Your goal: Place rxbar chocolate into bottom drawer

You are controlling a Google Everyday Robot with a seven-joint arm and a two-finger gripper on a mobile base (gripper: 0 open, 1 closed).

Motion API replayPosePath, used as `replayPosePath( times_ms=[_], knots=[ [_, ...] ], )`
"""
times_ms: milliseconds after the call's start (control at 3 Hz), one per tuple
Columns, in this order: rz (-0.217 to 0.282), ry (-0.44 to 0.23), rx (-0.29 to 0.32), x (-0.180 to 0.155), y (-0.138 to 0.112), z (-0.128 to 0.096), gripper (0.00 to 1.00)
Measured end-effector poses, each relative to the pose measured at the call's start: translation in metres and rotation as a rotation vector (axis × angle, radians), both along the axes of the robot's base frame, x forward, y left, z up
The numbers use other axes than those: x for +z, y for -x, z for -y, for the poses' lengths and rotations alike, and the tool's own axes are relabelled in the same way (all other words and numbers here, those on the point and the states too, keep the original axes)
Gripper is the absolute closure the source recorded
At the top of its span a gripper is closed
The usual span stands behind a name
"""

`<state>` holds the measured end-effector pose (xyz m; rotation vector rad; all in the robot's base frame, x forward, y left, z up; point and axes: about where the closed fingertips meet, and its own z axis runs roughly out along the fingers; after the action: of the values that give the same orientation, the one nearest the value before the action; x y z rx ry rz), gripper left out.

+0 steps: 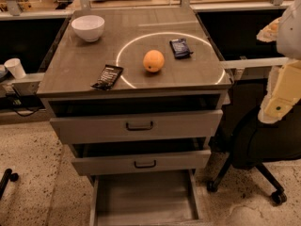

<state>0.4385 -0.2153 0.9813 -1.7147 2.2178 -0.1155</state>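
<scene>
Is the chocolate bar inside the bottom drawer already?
No, the rxbar chocolate lies on the cabinet top, the bottom drawer is open below, and the gripper hangs at the right edge.

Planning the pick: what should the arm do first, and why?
Probably swing the gripper, now right of the cabinet, left over the rxbar lying near its front left edge; the bottom drawer already stands open.

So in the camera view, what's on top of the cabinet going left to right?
A white bowl → rxbar chocolate → orange → dark blue packet, and beyond them, at the picture's right edge, the robot's pincer.
</scene>
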Motion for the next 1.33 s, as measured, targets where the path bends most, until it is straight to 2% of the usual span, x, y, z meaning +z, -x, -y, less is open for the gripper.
replayPosePath(
  times_ms=[333, 667, 1000, 1333],
  knots=[
    [0.0, 0.0, 0.001, 0.0, 0.0, 0.0, 0.0],
    [0.003, 0.005, 0.14, -0.018, -0.02, -0.06, 0.0],
    [-0.01, -0.017, 0.364, -0.043, -0.015, -0.132, 0.0],
    [0.007, 0.002, 0.442, -0.041, -0.012, -0.135, 0.0]
  ],
)
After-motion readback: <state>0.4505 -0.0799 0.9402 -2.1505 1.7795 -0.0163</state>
